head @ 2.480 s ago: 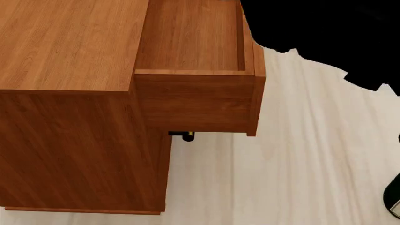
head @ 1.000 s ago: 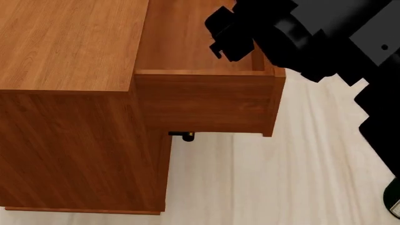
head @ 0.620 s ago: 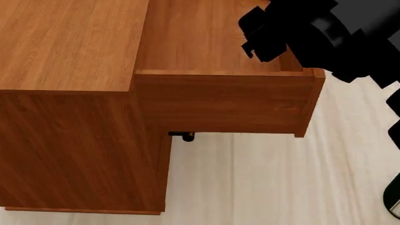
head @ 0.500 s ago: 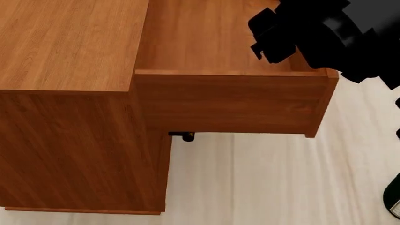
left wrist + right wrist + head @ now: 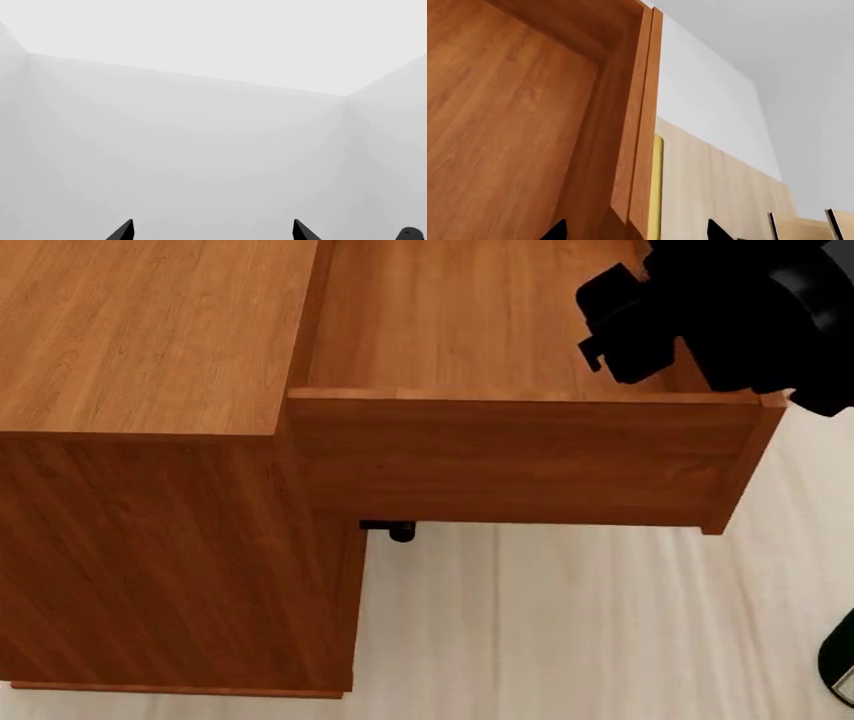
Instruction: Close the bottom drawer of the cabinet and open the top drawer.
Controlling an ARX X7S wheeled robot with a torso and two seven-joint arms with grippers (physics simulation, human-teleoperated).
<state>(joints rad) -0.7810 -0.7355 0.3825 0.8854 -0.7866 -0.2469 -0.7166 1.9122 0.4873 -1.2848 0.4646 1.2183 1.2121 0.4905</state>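
Already the top drawer (image 5: pixel 521 455) is seen drawn well out of the cabinet (image 5: pixel 147 490); nothing protrudes below it, so the bottom drawer is judged shut. The right gripper (image 5: pixel 634 325) straddles the drawer's front panel, which lies between its tips; its grip cannot be told.
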